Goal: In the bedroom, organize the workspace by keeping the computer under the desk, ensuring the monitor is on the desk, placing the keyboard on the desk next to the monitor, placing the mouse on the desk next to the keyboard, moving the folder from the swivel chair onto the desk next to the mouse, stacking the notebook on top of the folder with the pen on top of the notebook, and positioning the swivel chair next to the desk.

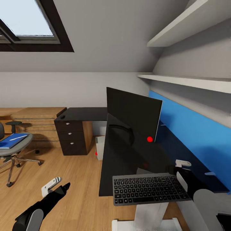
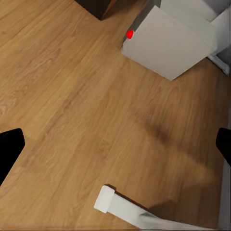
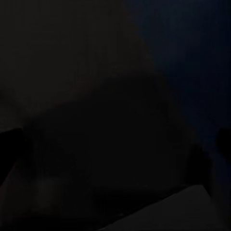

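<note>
we see the monitor (image 1: 134, 116) upright on the desk (image 1: 81, 114), mid frame, so that part looks done. keyboard (image 1: 150, 188) sits at the desk's near end, lower centre, overhanging the edge, just in front of the monitor; likely being placed by the right gripper (image 1: 180, 167), whose fingers we cannot tell as spread or closed. computer (image 1: 100, 147) is on the floor under the desk, done. a small dark thing at the desk's far left corner may be the mouse (image 1: 63, 117). folder (image 1: 12, 140) is on the chair (image 1: 12, 150), left edge, with a pale pen (image 1: 18, 137) on it; chair well apart from desk. all that is left. left gripper (image 2: 115, 144) hangs over bare floor (image 2: 62, 96), fingers spread, empty. shelves (image 1: 189, 81) upper right; wooden cabinet (image 1: 35, 123) left.
</note>
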Robot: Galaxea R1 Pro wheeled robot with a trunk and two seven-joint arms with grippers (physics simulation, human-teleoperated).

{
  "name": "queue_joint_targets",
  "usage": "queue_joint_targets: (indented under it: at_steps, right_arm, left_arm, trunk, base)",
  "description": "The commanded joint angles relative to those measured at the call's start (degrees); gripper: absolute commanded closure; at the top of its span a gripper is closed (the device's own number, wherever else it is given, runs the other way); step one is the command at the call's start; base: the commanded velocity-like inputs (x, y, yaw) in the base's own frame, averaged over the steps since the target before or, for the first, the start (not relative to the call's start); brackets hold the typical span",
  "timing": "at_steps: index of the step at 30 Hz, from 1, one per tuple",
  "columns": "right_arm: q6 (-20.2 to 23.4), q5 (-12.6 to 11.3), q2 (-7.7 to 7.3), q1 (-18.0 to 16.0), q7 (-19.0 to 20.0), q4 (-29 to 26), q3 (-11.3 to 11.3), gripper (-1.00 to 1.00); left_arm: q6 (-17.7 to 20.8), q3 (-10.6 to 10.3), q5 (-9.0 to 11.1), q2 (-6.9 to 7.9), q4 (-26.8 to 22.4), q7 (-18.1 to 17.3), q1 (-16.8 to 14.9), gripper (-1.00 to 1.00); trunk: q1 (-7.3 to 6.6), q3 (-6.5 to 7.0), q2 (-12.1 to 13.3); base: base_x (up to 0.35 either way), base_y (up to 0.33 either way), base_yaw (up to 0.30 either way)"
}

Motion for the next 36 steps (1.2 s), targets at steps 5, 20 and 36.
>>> queue_joint_targets:
  at_steps: [5,20,36]
  right_arm:
    - [0.5,-0.4,-0.01,0.0,-0.2,2.0,0.1,-1.00]
    - [0.4,-0.4,-0.03,0.0,-0.2,1.9,0.1,-1.00]
    - [0.4,-0.4,-0.02,0.0,-0.3,1.9,0.1,-1.00]
  left_arm:
    - [0.3,-1.5,0.6,-0.23,0.3,0.5,0.0,-1.00]
    - [0.3,-8.8,0.3,0.06,3.5,0.7,0.0,-1.00]
    - [0.3,-8.7,0.3,0.09,3.6,0.7,0.0,-1.00]
  trunk:
    - [0.00,-0.07,0.0]
    - [0.00,-0.07,0.0]
    - [0.00,-0.07,0.0]
  base:
    - [-0.061,0.000,0.000]
    - [-0.154,0.000,0.000]
    - [-0.060,0.000,0.000]
